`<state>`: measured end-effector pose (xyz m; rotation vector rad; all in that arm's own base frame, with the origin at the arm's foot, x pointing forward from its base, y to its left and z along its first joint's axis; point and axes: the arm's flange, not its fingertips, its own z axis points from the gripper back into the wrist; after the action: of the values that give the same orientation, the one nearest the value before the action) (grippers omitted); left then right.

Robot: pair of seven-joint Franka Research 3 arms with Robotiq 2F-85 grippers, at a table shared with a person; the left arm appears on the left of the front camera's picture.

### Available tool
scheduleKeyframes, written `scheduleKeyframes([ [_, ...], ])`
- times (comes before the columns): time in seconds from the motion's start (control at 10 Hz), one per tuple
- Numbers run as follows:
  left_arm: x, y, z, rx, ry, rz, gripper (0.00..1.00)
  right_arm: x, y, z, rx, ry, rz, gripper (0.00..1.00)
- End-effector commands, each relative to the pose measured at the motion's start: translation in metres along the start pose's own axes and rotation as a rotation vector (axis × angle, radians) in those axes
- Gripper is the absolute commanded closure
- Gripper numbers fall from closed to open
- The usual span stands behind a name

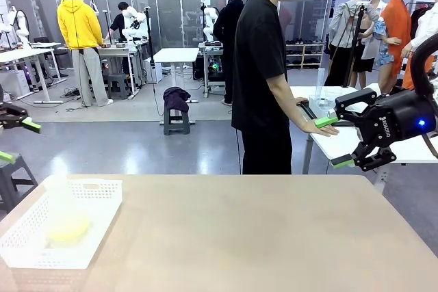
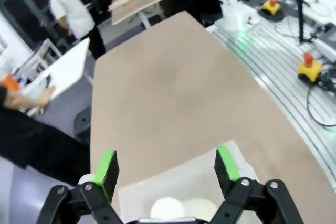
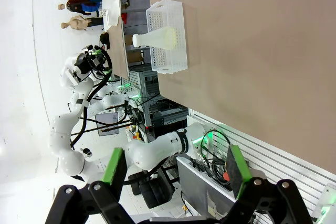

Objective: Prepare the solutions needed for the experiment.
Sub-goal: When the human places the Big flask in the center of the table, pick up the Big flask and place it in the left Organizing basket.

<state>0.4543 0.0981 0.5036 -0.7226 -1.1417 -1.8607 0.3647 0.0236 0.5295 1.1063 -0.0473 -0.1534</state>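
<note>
Both grippers up off the table (image 1: 239, 237), jaws apart, nothing held: left gripper (image 2: 167, 167), right gripper (image 1: 334, 141). Yellowish solution (image 1: 68, 227) sits in flask (image 3: 155, 38) inside white basket (image 1: 102, 193), table's left corner.

our front cam low at the table (image 1: 260, 237) edge facing the person (image 1: 263, 80), both wrist cams high looking down, all sharing the white basket (image 1: 102, 193)
</note>
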Motion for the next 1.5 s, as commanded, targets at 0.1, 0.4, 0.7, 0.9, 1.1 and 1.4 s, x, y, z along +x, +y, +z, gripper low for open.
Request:
scheduleKeyframes([
  [0.1,0.024,-0.013,-0.029,0.007,-0.017,-0.013,0.07,-0.001,0.001,0.000,0.013,-0.002,0.005,0.04],
  [0.4,0.027,-0.024,-0.048,0.043,-0.105,0.604,0.07,-0.001,0.001,0.000,0.013,-0.002,0.005,0.04],
  [0.7,0.027,-0.037,-0.051,0.027,-0.218,0.977,0.07,-0.001,0.001,0.000,0.013,-0.002,0.005,0.04],
  [0.9,0.029,-0.038,-0.051,0.077,-0.364,1.219,0.07,-0.001,0.001,0.000,0.013,-0.002,0.005,0.04],
  [1.1,0.022,-0.038,-0.049,0.156,-0.475,1.401,0.07,-0.001,0.001,0.000,0.013,-0.002,0.005,0.04],
  [1.4,0.016,-0.043,-0.041,0.166,-0.446,1.495,0.07,-0.001,0.001,0.000,0.013,-0.002,0.005,0.04],
])
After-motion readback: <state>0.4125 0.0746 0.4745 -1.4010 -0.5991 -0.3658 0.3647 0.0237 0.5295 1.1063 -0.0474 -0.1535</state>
